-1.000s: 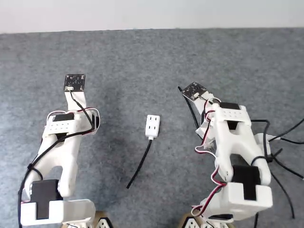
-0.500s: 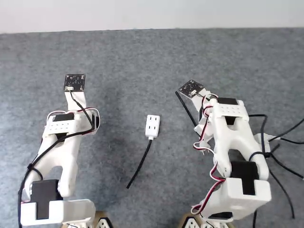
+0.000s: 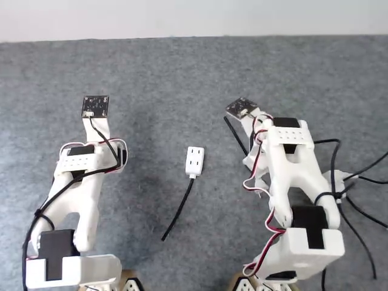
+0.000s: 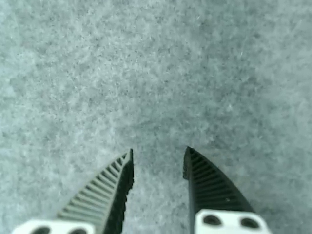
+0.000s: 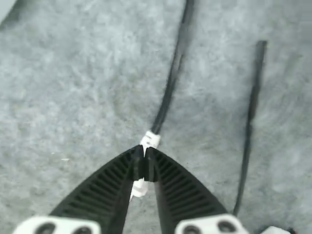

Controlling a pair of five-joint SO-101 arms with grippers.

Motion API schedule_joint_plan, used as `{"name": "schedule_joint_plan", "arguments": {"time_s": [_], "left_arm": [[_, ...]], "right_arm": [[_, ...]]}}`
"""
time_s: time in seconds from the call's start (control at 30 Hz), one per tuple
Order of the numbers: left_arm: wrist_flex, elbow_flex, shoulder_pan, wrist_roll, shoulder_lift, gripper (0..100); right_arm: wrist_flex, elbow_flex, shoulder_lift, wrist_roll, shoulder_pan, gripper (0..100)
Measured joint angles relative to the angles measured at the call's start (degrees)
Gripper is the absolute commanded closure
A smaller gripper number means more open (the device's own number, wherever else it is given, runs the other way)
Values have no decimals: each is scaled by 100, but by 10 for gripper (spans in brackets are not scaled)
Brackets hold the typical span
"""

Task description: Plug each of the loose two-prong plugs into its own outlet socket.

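While the outlet socket point(image 3: 194, 161) lies flat on the carpet point(image 3: 151, 73), long axis running up the high view, the right gripper point(image 5: 145, 155) is shut and empty over a white plug point(image 5: 149, 141) whose black cord point(image 5: 170, 87) runs straight ahead. The left gripper point(image 4: 158, 158) hangs part-open, empty.

my left hand point(image 4: 159, 152) hung with fingers spread, aimed down | my right hand point(image 5: 145, 155) was shut and empty over a white plug point(image 5: 149, 140)
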Motion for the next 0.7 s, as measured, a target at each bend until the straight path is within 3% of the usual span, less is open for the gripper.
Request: {"name": "schedule_joint_plan", "arguments": {"time_s": [0.23,0.7], "left_arm": [[0,0,0,0,0,838],[0,0,0,0,0,838]], "right_arm": [[35,-9,53,0,-26,896],[-387,-18,607,88,-44,893]]}}
